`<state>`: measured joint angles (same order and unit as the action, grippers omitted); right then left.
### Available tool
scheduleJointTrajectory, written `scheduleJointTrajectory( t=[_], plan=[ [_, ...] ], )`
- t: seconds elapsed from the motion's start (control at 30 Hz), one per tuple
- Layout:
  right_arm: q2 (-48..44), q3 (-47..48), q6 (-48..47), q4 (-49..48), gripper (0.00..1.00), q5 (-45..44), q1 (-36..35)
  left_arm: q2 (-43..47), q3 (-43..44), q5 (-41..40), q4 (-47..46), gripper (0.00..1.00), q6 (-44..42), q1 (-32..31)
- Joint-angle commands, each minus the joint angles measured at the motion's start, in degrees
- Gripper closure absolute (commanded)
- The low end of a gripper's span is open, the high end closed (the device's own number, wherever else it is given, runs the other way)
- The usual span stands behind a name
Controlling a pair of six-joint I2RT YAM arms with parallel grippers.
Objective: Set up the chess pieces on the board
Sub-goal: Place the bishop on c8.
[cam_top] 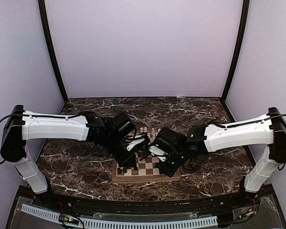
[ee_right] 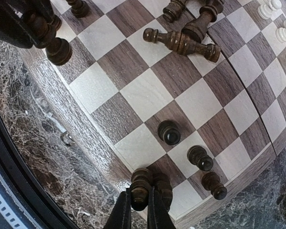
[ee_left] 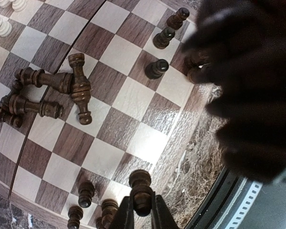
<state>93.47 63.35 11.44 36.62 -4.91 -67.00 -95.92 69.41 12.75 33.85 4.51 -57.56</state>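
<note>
- Left wrist view: the left fingers (ee_left: pixel 128 214) are closed on a dark brown piece (ee_left: pixel 141 187). It is held upright over an edge square of the board (ee_left: pixel 133 98), next to the rim. I cannot tell whether its base touches the wood.
- A few standing dark pieces (ee_left: pixel 86 193) are just beside it, along the neighbouring edge.
- Some fallen dark pieces (ee_left: pixel 47 93) lie on their sides in a heap toward the board's middle, touching one another.
- Three dark pawns (ee_left: pixel 157 69) stand in a line along the rim side, and cream pieces (ee_left: pixel 2 26) stand at the far edge.
- Right wrist view: the right fingers (ee_right: pixel 126 210) are clamped on a second dark piece (ee_right: pixel 139 183). It is upright at an edge square beside the rim, with the three pawns just beyond it.
- Top external view: the board lies on the dark marble bench (cam_top: pixel 76 167), toward the front edge. It sits between the two arms, and both wrists hang over it.
</note>
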Motion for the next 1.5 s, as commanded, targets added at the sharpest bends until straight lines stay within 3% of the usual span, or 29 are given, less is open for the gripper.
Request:
scheduleJointTrajectory(
  t=[0.0, 1.1, 1.47],
  plan=[
    [-2.0, -0.9, 0.4, -3.0, 0.96, 1.2, 0.4, -1.1, 1.4, -1.7, 3.1, 0.87, -0.8, -0.4],
    [2.5, 2.9, 0.0, -4.6, 0.92, -1.4, 1.2, -3.3, -0.8, 1.2, 1.7, 0.87, -0.9, -0.9],
    [1.4, 2.3, -0.3, -5.6, 0.93, -0.8, 1.9, 0.2, -1.9, 0.2, -0.4, 0.88, 1.3, -1.0]
  ],
)
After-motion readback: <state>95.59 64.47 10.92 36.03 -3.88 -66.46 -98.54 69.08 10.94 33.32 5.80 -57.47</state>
